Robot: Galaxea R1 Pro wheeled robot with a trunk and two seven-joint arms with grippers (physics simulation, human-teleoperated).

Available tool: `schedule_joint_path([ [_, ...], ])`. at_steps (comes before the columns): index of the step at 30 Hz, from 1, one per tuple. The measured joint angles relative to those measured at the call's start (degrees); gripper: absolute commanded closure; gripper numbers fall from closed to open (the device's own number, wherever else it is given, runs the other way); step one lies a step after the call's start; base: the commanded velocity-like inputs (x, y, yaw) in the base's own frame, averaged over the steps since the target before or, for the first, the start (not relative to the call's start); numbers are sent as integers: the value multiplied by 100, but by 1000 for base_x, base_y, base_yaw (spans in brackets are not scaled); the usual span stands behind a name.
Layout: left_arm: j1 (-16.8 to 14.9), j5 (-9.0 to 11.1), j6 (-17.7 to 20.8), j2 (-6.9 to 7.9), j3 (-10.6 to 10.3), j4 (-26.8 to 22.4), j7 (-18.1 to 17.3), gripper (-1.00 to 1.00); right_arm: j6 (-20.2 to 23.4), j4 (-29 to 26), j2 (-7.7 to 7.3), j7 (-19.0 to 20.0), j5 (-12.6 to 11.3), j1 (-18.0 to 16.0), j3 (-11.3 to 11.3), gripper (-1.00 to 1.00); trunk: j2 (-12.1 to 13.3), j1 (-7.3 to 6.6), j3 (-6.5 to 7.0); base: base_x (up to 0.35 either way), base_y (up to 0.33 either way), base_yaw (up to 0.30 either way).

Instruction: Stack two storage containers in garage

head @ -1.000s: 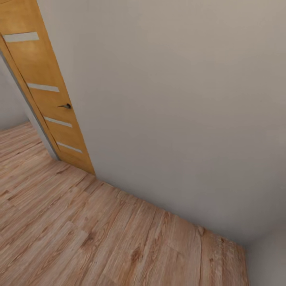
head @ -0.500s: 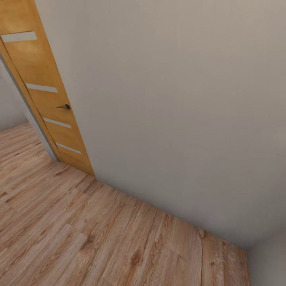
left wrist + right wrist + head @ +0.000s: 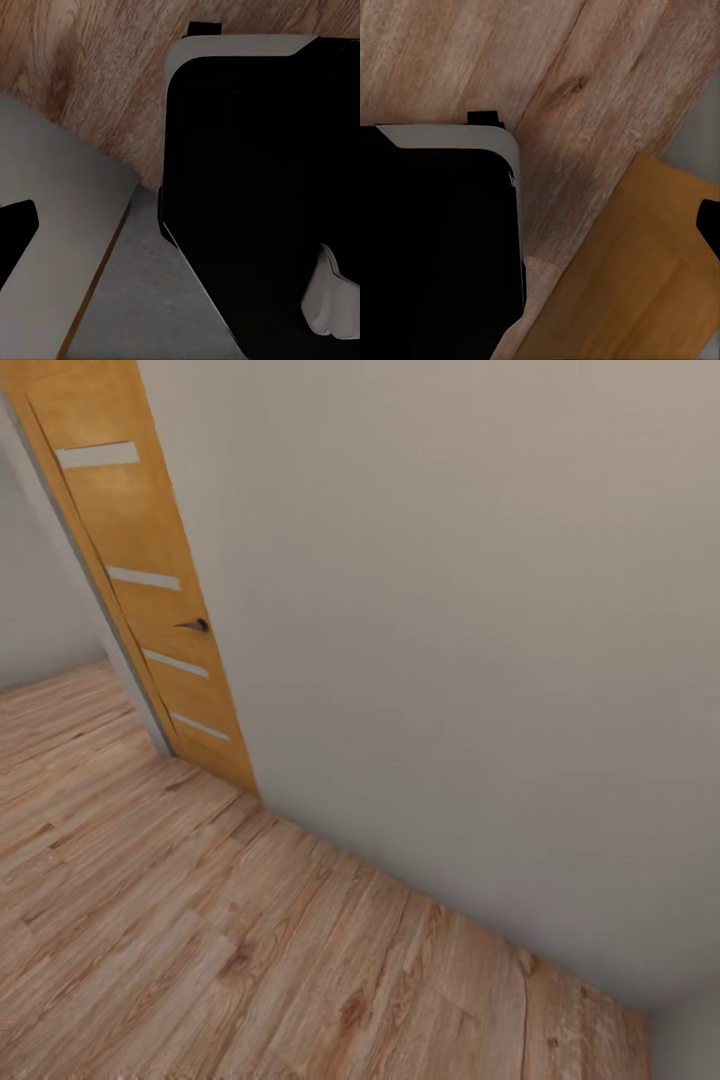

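A plain grey-white wall [image 3: 450,640] is faced from close by in the head view, with one honey-coloured wooden door [image 3: 150,590] standing at the far left. The door carries four pale horizontal strips and one small dark lever handle [image 3: 195,625]. Light wood plank flooring [image 3: 200,940] runs from the near left to the foot of the wall.

The two orange-red storage containers are not seen here, so their place cannot be told. The step in hand is judged to be travel through the house, either toward the bins or toward the garage; which of the two cannot be settled from these views.

In the left wrist view, a black body with a pale rim, taken to be the robot's base [image 3: 247,187], is seen over the planks beside a grey surface. In the right wrist view a similar black mass [image 3: 435,247] lies above planks and an orange wooden panel [image 3: 637,277]. Whether either gripper is apart or together cannot be told.

Next, a turn away from the wall would be called for, probably toward the door, with clearance kept for the base.
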Motion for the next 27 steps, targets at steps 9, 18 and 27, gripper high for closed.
schedule_joint_path([
  [9,0,2,1,0,4,0,4,-100,2,0,0,12,0,1,0,-100,0,0,0,0,0,273],
  [18,0,6,0,0,8,0,3,-100,11,0,8,41,2,2,3,-100,0,0,-9,0,0,274],
  [27,0,4,-1,0,8,-4,3,-100,25,0,-7,479,-6,2,1,-100,0,0,-29,0,0,273],
])
